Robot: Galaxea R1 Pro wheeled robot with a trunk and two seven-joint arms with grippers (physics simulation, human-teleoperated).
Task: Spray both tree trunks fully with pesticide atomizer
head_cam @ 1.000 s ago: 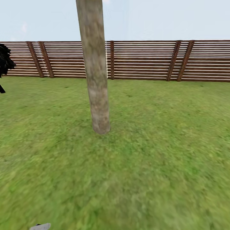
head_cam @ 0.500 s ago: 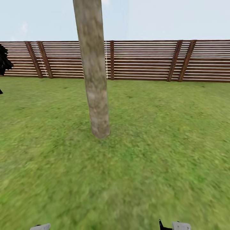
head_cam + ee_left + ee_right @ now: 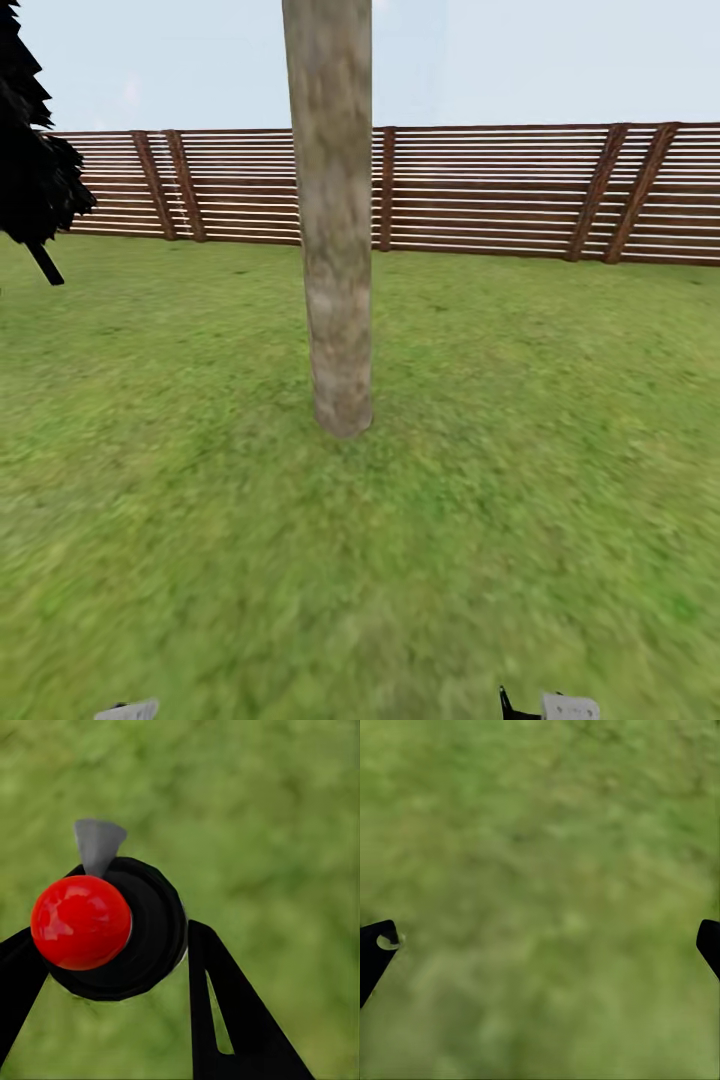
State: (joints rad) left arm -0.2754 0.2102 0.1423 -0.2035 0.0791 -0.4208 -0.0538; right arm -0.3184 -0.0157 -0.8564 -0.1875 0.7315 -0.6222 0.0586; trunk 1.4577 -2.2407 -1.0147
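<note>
A tall tree trunk point(image 3: 335, 220) straight ahead in the head view, pale grey-brown with tan blotches, standing on the green grass point(image 3: 500, 480) of the garden. Behind it, a brown wooden fence point(image 3: 480, 190) made of flat slats, running across under a pale sky. At the far left, a black cone-shaped tree point(image 3: 35, 160) with a thin dark stem.

In the left wrist view, the left gripper point(image 3: 112, 967) closed around the spray bottle point(image 3: 139, 934). Black fingers point(image 3: 225, 1012) pressed on each side of the round dark bottle, seen from its top end. A shiny red ball point(image 3: 80, 921) on the bottle's top and a small grey tip point(image 3: 97, 844) poking out past it. Blurry grass behind.

In the right wrist view, the right gripper point(image 3: 544, 949) wide open and holding nothing. Black fingertips point(image 3: 375, 952) far apart at the two edges, with grass between them.

At the very bottom of the head view, small grey and black bits of both arms, too little to tell more
</note>
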